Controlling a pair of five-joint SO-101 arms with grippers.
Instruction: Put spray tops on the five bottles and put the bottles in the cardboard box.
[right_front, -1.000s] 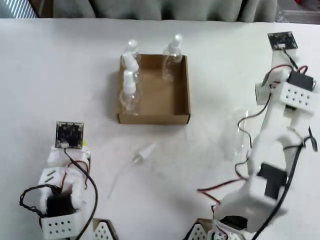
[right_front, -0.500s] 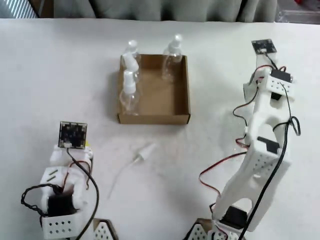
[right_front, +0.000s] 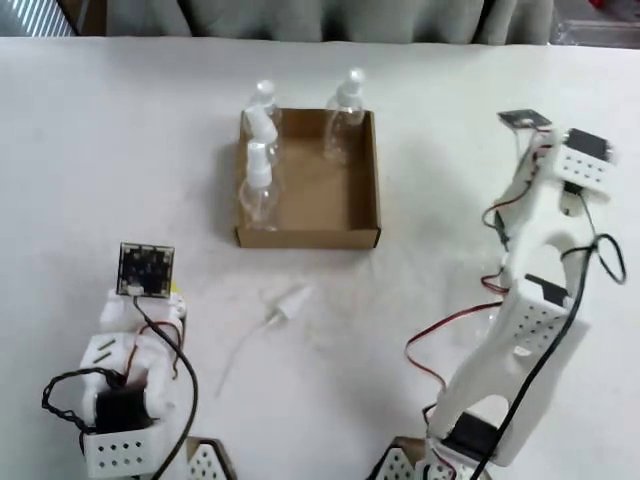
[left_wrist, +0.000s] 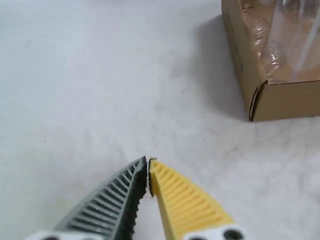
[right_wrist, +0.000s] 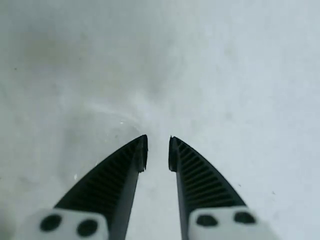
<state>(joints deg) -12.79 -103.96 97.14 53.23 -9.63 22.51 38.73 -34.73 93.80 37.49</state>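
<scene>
Nearest the arm bases, the left gripper (left_wrist: 148, 172) hovers low over the white table (right_front: 120, 130) with its grey and yellow fingers pressed together, holding nothing. Just beyond it, a loose spray top (right_front: 287, 305) lies on its side on the table, its thin tube trailing back toward the arms. Farther on sits the cardboard box (right_front: 308, 237), where four clear bottles (right_front: 258, 190) with spray tops stand, three along one side wall and one at the opposite far corner. Well off to the side, the right gripper (right_wrist: 157, 150) points down at the table beside a clear, topless bottle lying there, with a narrow gap between its black fingers, gripping nothing.
</scene>
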